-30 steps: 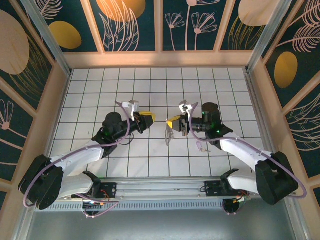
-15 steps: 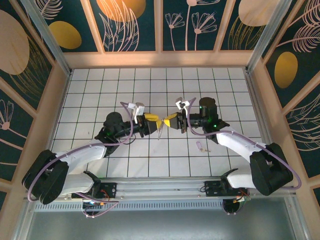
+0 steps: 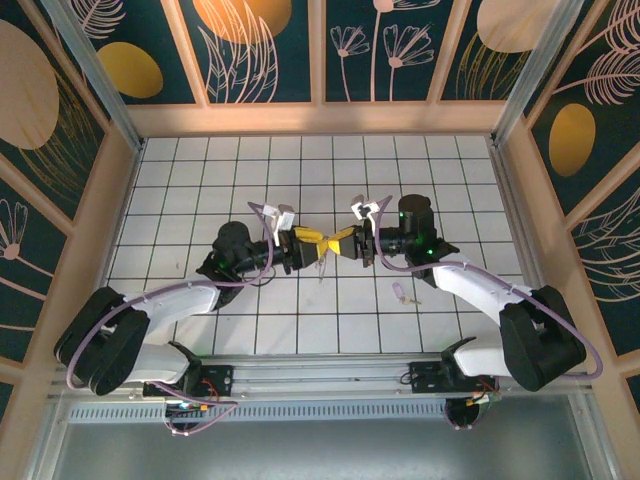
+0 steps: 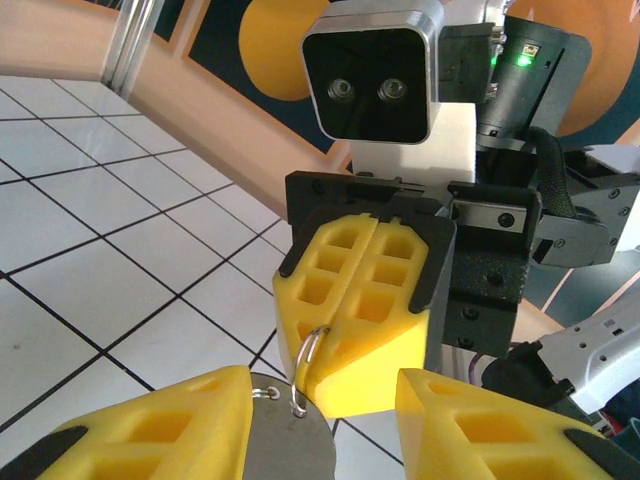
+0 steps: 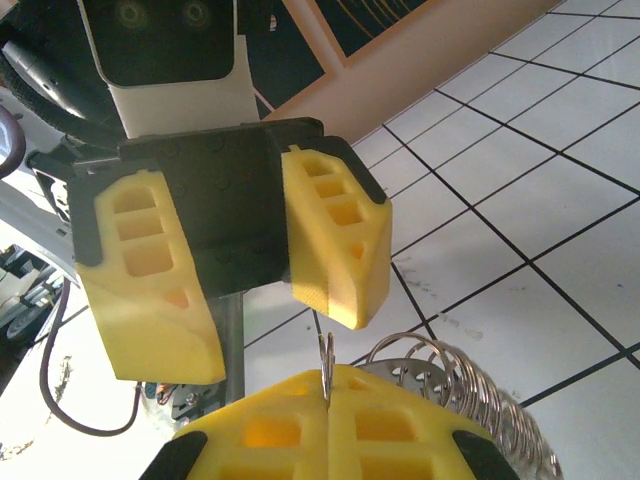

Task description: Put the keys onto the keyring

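right gripper (image 4: 368,330) clenched on keyring (image 4: 306,366); left gripper (image 5: 255,325) released, facing it tip to tip. key (image 3: 402,292) lies on table (image 3: 200,170).

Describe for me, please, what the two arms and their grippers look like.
The left arm and right arm have white links and black joints, with a lilac cable looping along each. The left gripper and right gripper each carry two chunky yellow fingers with square hollow cells, on black mounts. A green light glows on the right wrist.

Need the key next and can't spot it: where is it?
In the top view, the key lies on the tiles, right of centre, just bottom-side of the right forearm.
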